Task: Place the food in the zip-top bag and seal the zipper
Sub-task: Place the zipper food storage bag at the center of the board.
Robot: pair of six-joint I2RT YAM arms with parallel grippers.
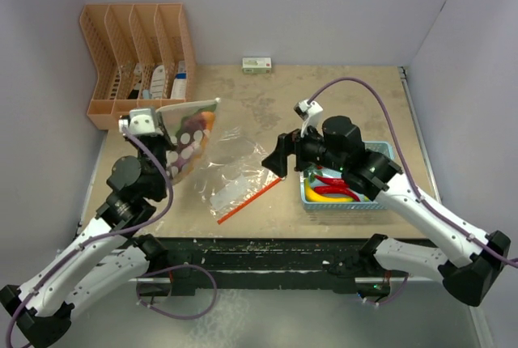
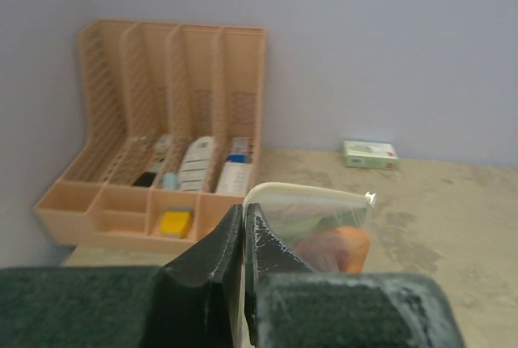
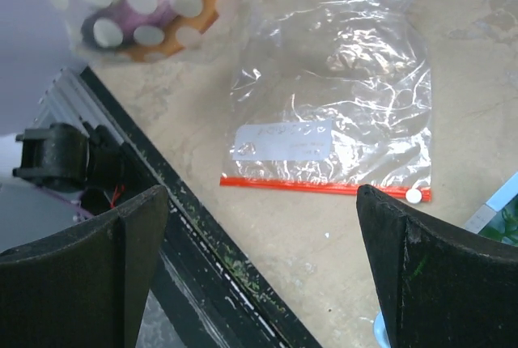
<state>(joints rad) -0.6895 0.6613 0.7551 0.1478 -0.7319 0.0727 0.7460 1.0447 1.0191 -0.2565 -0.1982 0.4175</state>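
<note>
A clear zip-top bag (image 1: 235,166) (image 3: 340,97) lies flat on the table, its red-orange zipper (image 1: 249,199) (image 3: 324,187) toward the near edge. My right gripper (image 1: 275,158) (image 3: 259,198) hovers open above the zipper, holding nothing. The food (image 1: 330,188), red chilies, a yellow piece and green leaves, sits in a light blue basket (image 1: 380,154) to the right. My left gripper (image 1: 166,142) (image 2: 244,214) is shut on the edge of a second, white-dotted pouch (image 1: 193,131) (image 2: 312,222) (image 3: 146,8). It holds that pouch upright, with an orange chunk (image 2: 350,248) inside.
A peach desk organizer (image 1: 137,57) (image 2: 162,121) stands at the back left corner. A small green-and-white box (image 1: 256,64) (image 2: 370,154) lies against the back wall. The black rail (image 3: 202,235) runs along the table's near edge. Walls close in on three sides.
</note>
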